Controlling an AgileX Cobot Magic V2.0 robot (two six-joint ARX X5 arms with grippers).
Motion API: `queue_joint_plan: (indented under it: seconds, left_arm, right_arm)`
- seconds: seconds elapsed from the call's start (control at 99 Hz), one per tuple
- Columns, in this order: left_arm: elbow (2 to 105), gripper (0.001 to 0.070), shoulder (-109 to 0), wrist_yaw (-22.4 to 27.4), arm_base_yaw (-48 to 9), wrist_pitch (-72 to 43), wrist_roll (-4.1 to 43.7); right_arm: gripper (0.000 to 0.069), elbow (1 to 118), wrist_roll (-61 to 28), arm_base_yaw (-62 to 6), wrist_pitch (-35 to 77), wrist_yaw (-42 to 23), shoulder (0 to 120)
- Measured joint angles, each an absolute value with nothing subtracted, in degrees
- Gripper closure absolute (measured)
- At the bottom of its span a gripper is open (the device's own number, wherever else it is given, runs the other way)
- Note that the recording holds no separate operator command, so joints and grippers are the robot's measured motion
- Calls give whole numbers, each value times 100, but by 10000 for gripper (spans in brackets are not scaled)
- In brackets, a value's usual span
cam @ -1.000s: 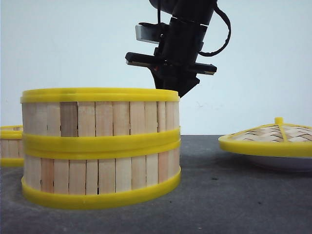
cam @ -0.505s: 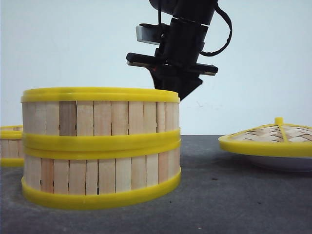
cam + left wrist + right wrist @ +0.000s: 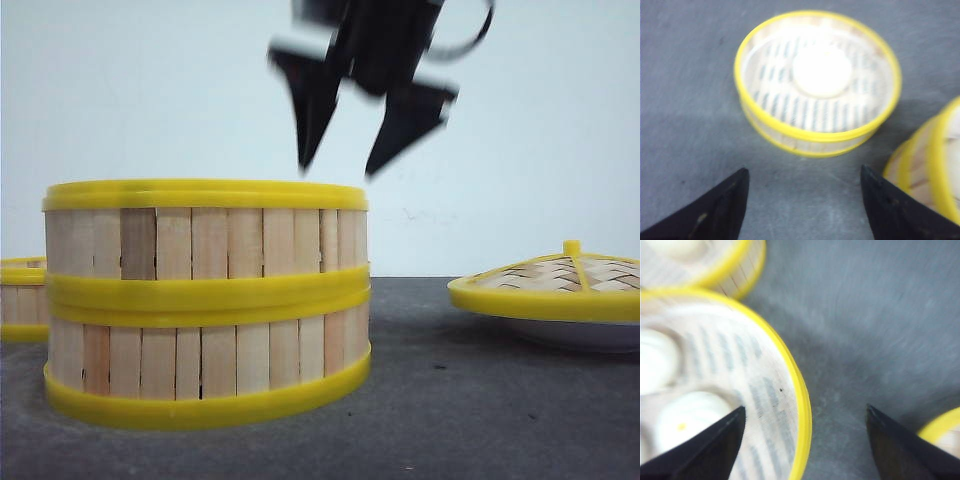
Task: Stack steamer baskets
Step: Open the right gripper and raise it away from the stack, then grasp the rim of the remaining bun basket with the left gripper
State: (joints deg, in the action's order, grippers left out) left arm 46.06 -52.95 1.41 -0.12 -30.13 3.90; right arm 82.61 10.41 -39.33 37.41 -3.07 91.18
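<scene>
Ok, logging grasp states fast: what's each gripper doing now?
Left gripper: open, holding nothing.
Right gripper: open, holding nothing.

Three steamer baskets: two stacked [image 3: 205, 300], one apart [image 3: 22, 300]. One woven domed lid [image 3: 560, 285]. One white plate [image 3: 585, 335]. Three pale buns visible: one [image 3: 821, 70], two [image 3: 690, 420].

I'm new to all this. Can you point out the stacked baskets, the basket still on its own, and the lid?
stacked steamer baskets [image 3: 205, 300], front view, on the joined yellow rims.
single steamer basket [image 3: 790, 134], left wrist view, on its near rim.
woven lid [image 3: 560, 275], front view, on its domed top.
</scene>
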Motion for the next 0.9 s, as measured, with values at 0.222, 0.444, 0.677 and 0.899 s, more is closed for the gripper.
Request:
queue_joint_plan:
  seconds: [0.222,0.444,0.677,0.899]
  left_arm:
    - [5363,283,-6676,143,331,-2676,401]
    - [6187,283,-8132,145,451,-2602,405]
    - [6820,284,-9268,145,572,-2582,403]
    - [6971,344,-9904,145,709,-2469,403]
  right_arm:
    - [220,8276,814,-3468,4652,-580,7990]
    - [220,7629,777,-2534,5288,-1063,6976]
    - [220,6337,775,-1656,5446,-1055,5577]
    - [220,5601,777,-1085,5913,-1055,4532]
